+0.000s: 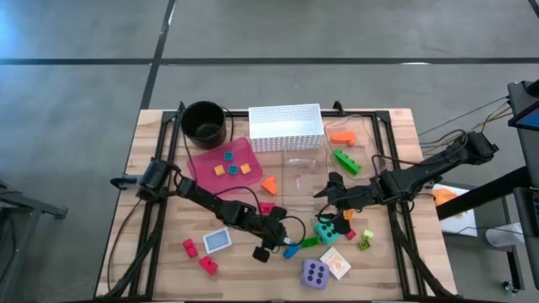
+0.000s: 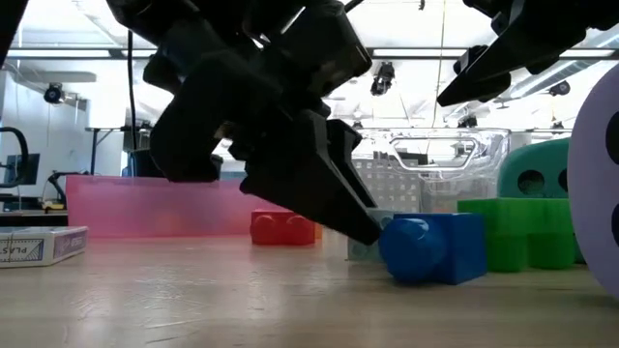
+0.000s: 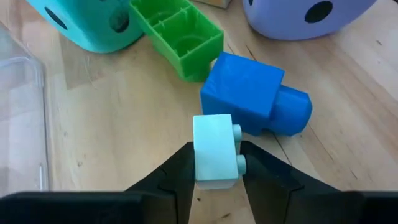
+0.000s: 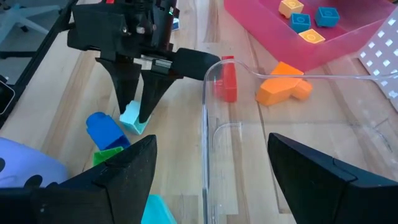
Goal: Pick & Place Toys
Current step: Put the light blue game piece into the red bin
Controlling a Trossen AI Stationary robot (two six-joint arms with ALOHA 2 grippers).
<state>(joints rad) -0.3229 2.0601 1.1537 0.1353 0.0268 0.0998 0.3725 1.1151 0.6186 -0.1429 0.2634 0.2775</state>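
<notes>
The pale brick [image 3: 215,151] sits on the table between the left gripper's [image 3: 215,163] two dark fingers [image 3: 176,171], which press against both of its sides — a narrow grip on the brick. In the right wrist view the same brick [image 4: 132,118] shows at the fingertips, low on the wood. Just beside it lies a blue brick [image 3: 256,94], and past that a green brick [image 3: 179,35], open side up. The teal die [image 3: 87,22] and the purple die [image 3: 305,15] lie near the green brick, on either side of it.

In the high view the left gripper [image 1: 271,246] works near the table's [image 1: 168,261] front middle. The right gripper [image 4: 211,165] hangs above a clear tray [image 4: 249,134], fingers wide apart and holding nothing. A red brick [image 4: 228,79] and an orange brick [image 4: 283,89] lie beyond — near the pink tray [image 4: 348,37], which holds small cubes [image 4: 300,22].
</notes>
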